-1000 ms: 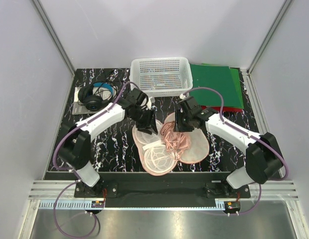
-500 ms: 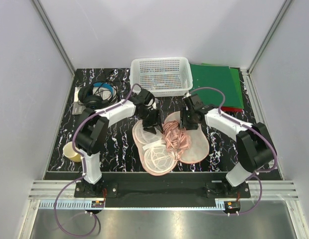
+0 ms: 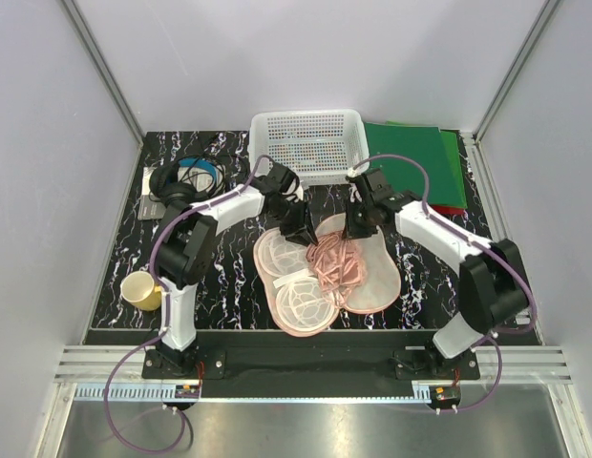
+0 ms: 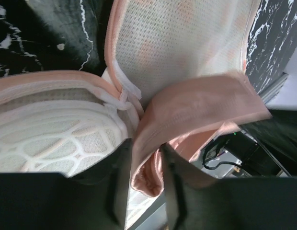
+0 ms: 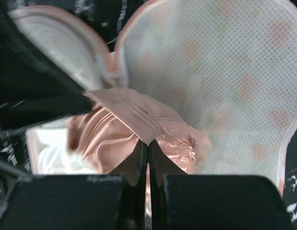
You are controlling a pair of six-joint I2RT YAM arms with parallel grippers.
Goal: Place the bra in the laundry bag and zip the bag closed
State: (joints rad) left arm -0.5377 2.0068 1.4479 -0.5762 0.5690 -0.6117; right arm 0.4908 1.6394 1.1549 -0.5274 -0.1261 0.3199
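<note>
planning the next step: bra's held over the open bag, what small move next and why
Probably lower the bra flat into the open laundry bag: left gripper is still closing on it and right gripper pinches it, bunched above the middle seam.

Unzipped and spread flat: peach laundry bag (image 3: 377, 283), pink edge, white mesh cups facing up. Bunched across its middle: salmon-pink bra (image 3: 332, 267), thin straps trailing over the mesh, one band pulled taut.
</note>
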